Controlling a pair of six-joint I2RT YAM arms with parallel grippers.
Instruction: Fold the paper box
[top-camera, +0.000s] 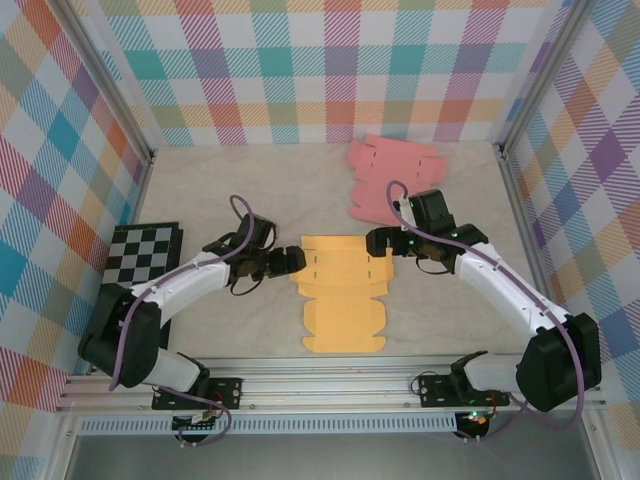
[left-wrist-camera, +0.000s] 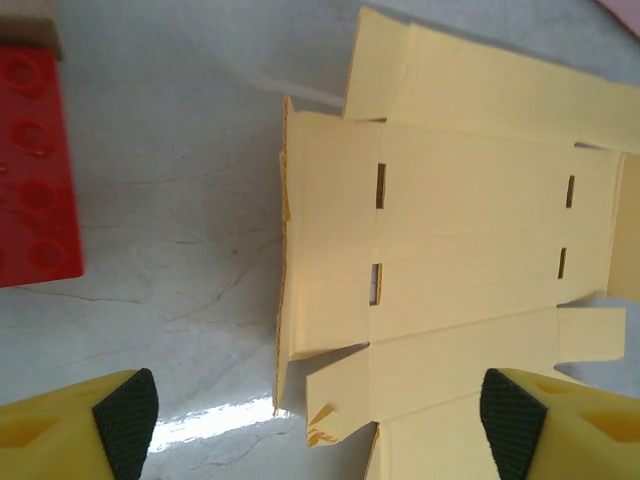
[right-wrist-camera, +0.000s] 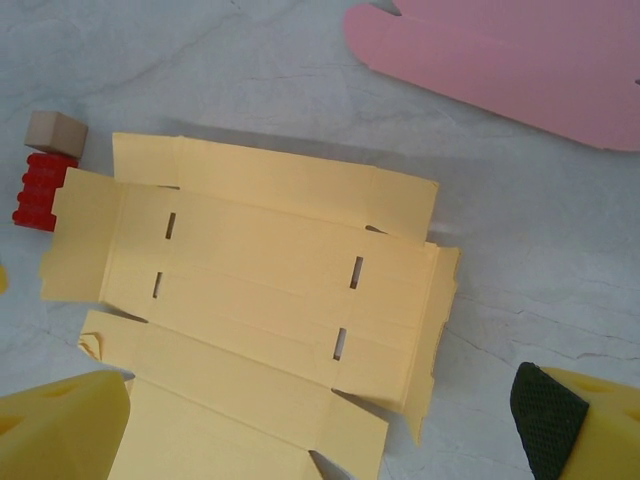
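The paper box is a flat yellow cut-out (top-camera: 340, 290) lying unfolded in the middle of the table, slots and creases facing up. My left gripper (top-camera: 285, 262) sits at its left edge, open. In the left wrist view the box (left-wrist-camera: 470, 230) has its edge flap slightly raised, and a small corner tab lies between the spread fingers of the left gripper (left-wrist-camera: 318, 425). My right gripper (top-camera: 378, 240) hovers at the box's right edge, open. From the right wrist the box (right-wrist-camera: 260, 270) lies under the wide-apart fingers of that gripper (right-wrist-camera: 305, 430), with the right end flap lifted a little.
A pink flat box blank (top-camera: 385, 180) lies behind the right gripper, also at the top of the right wrist view (right-wrist-camera: 520, 70). A checkerboard (top-camera: 145, 255) rests at the left wall. A red brick (left-wrist-camera: 30, 170) with a tan block (right-wrist-camera: 55, 130) sits just left of the yellow box.
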